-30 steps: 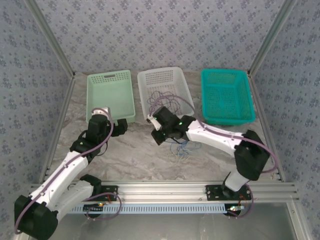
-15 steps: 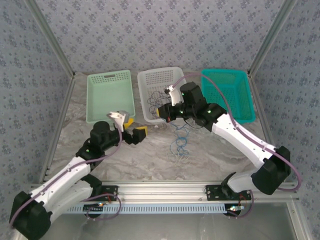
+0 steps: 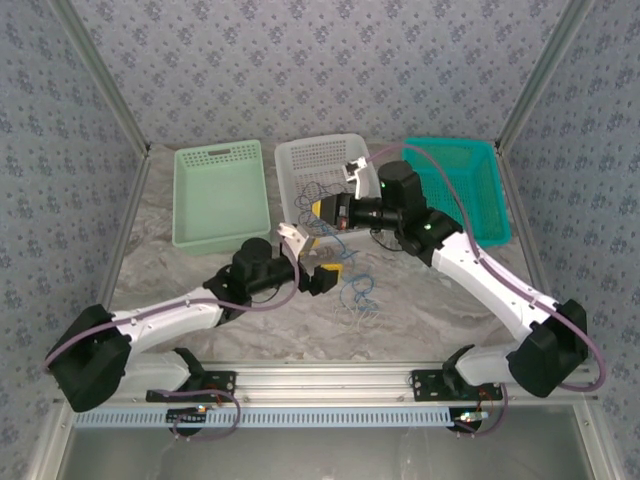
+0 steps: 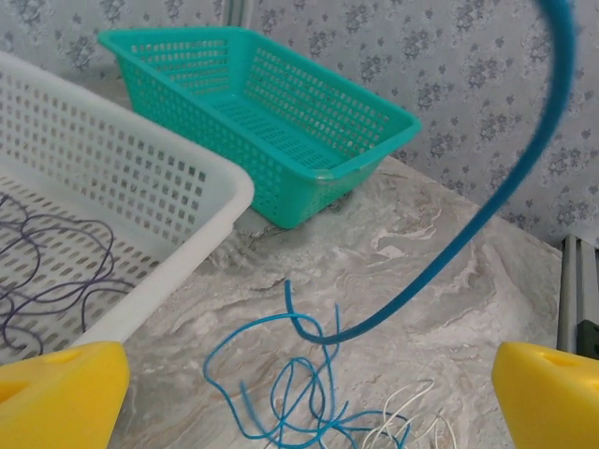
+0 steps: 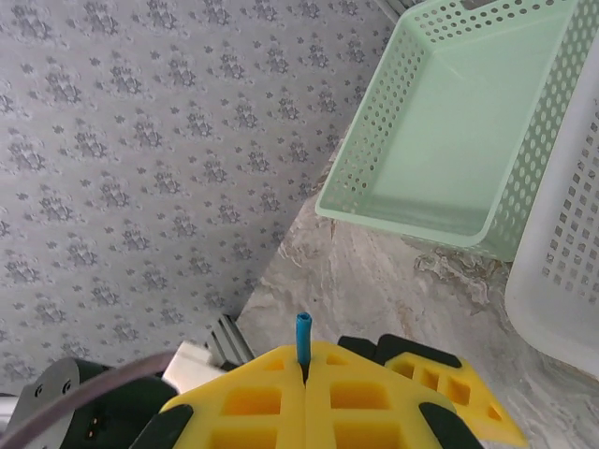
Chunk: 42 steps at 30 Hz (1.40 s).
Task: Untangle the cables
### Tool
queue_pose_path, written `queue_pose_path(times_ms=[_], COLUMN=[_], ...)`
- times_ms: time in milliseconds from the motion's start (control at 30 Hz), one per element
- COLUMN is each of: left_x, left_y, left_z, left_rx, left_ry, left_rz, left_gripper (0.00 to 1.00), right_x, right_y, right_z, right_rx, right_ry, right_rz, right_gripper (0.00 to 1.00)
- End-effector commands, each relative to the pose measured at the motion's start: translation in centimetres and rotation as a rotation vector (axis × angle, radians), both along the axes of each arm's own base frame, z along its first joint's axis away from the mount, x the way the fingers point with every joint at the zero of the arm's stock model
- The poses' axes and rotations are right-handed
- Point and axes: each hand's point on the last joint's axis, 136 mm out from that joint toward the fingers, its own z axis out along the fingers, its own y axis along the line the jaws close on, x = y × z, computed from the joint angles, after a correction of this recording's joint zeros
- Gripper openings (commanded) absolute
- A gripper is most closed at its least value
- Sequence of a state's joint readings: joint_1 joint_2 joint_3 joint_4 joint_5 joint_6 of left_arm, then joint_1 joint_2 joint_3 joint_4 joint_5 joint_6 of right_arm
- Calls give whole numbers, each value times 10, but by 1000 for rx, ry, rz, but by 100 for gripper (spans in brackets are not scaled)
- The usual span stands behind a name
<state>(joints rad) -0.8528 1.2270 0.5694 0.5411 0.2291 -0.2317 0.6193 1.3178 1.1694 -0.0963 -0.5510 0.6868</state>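
Thin blue cable [image 4: 314, 329]: upper run leaves the left wrist view's top edge. White perforated plastic basket [image 4: 122, 178]: left part cropped at that view's side.

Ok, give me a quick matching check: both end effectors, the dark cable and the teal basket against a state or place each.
1 left end effector
2 right end effector
3 dark cable
4 teal basket

A in the white basket
B shut on the blue cable
C right end of the basket row
D open

Pairs: 1-D, 2-B, 3-A, 4-C
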Motion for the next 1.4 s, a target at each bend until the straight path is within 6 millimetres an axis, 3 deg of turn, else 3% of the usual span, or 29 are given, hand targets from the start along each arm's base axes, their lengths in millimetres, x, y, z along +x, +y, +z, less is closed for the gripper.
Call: queue_pose_path(times_ms=[0,233,300,367,400,467,500,600,667,767,833,1000,1100,1233,1367], left_x=[5,6,3,9,12,12,12,15,20,35,46,84,109,141,172], left_y=[-15,-36,-42,-42,-40,-34,-31,-16,-1,35,62,140,180,208,224], left_z=[48,47,49,47,46,46,47,48,50,54,58,54,52,36,-2], left_rx=[-92,-80,-81,-61,-51,-47,-43,12,66,158,204,273,270,275,331], left_ry=[-138,-148,-165,-154,-150,-158,-162,-164,-173,-186,-167,-84,-24,95,227], left_rz=[-6,-27,-62,-31,-9,13,24,82,147,296,374,578,662,706,733], left_gripper=[99,98,78,32,21,10,9,7,1,0,0,0,0,0,0], right_x=[-4,-7,-7,-8,-8,-6,-4,2,4,7,6,5,4,2,2], right_y=[-3,-3,-5,-8,-10,-19,-24,-44,-59,-87,-102,-134,-141,-144,-154], right_z=[15,21,22,23,23,20,18,7,-8,-32,-51,-120,-154,-180,-196], right_rx=[73,118,119,116,109,79,63,-16,-109,-288,-378,-624,-692,-744,-823], right_ry=[13,25,23,18,15,10,8,2,-6,-45,-39,53,105,140,131], right_rz=[-11,-12,-19,-24,-32,-63,-81,-155,-201,-273,-291,-317,-307,-299,-304], right_gripper=[0,0,0,0,0,0,0,21,43,64,70,70,67,67,67])
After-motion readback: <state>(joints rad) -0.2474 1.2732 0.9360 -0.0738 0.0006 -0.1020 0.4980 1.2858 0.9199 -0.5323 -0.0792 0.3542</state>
